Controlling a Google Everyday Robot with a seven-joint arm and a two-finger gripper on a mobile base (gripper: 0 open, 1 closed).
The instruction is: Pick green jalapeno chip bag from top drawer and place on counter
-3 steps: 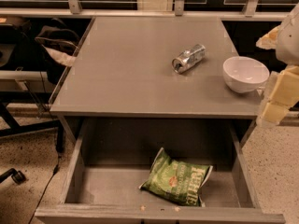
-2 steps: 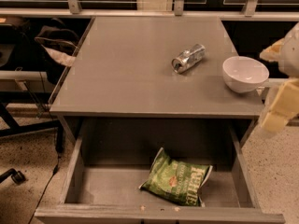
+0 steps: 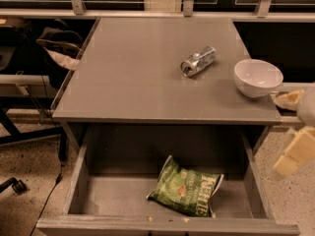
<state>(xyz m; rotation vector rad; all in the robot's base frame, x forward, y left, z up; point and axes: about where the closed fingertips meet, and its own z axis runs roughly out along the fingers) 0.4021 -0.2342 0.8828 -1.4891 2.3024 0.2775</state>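
The green jalapeno chip bag [image 3: 186,190] lies flat in the open top drawer [image 3: 162,224], right of its middle, with white "Kettle" lettering facing up. The grey counter [image 3: 133,77] sits above the drawer. My gripper [image 3: 294,151] shows as cream-coloured parts at the right edge of the camera view, outside the drawer's right wall and above the counter's level. It holds nothing that I can see.
A silver can [image 3: 198,61] lies on its side on the counter. A white bowl [image 3: 258,76] stands near the counter's right edge. A black chair and bags [image 3: 51,48] are on the left, with a wheel [image 3: 17,186] on the floor.
My gripper has moved down and to the right, away from the bowl toward the frame's edge. The bag, can and bowl have not moved.
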